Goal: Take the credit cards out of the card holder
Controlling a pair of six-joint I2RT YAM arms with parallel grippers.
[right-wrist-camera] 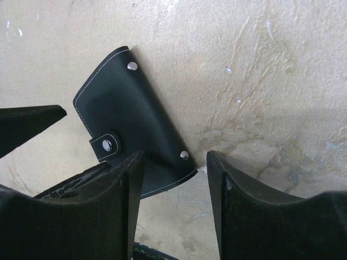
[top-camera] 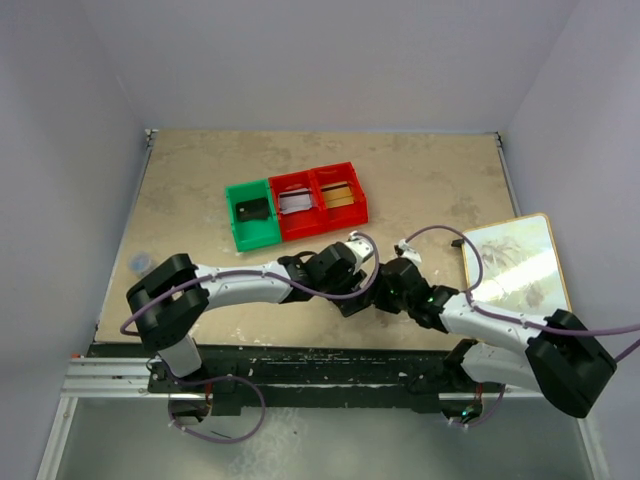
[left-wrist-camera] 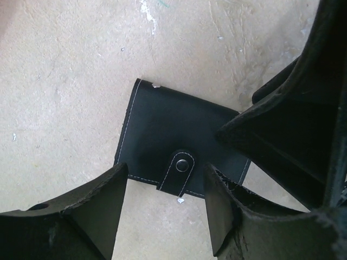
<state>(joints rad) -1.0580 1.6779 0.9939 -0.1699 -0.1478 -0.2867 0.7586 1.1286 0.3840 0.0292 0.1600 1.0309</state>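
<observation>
The card holder (left-wrist-camera: 162,130) lies closed and flat on the table, black with white stitching, its snap tab (left-wrist-camera: 180,170) fastened. It also shows in the right wrist view (right-wrist-camera: 124,108). My left gripper (left-wrist-camera: 165,187) is open and empty, its jaws straddling the tab edge just above the table. My right gripper (right-wrist-camera: 174,162) is open and empty over the holder's corner, one finger (right-wrist-camera: 116,206) overlapping it. In the top view both grippers meet at the table's near middle, left (top-camera: 352,287) and right (top-camera: 378,295), hiding the holder. Credit cards lie in the bins: black (top-camera: 252,209), silver (top-camera: 295,202), gold (top-camera: 340,196).
A green bin (top-camera: 243,236) and two red bins (top-camera: 301,231) (top-camera: 359,203) stand in a row behind the grippers. A pale framed board (top-camera: 515,265) lies at the right edge. The right gripper's finger (left-wrist-camera: 293,124) crowds the left wrist view.
</observation>
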